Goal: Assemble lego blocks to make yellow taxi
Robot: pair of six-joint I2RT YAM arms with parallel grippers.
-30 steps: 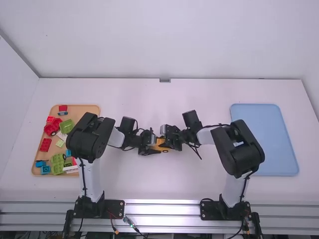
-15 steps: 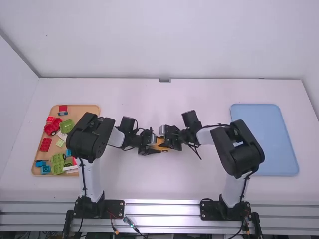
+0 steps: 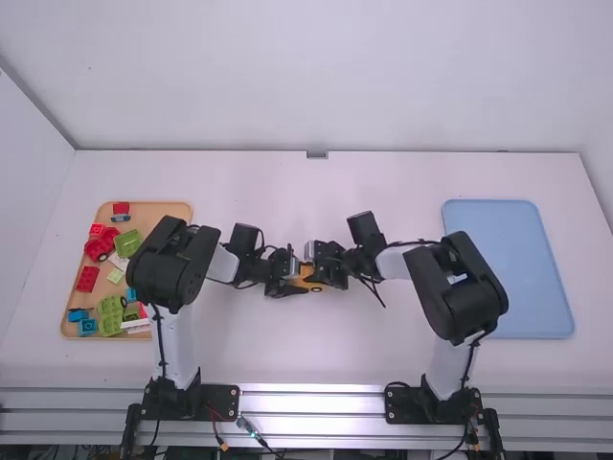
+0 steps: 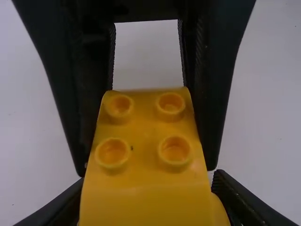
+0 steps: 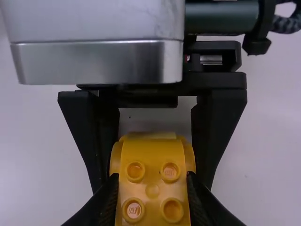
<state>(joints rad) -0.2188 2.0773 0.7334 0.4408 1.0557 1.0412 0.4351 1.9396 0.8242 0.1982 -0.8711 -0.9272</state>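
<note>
Nudging the right fingers [image 5: 152, 175] a hair toward the left fingers [image 4: 148, 181], with both closed snug on the taxi [image 3: 306, 279]. Probably squeezing the parts together, tbh.

A block tray [image 3: 163, 213] lies left, a second tray [image 3: 522, 244] right, the toy car [image 4: 146, 202] between.

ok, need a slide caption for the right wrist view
Right gripper and, facing it, left gripper clamp a yellow studded piece between their fingers.
</note>
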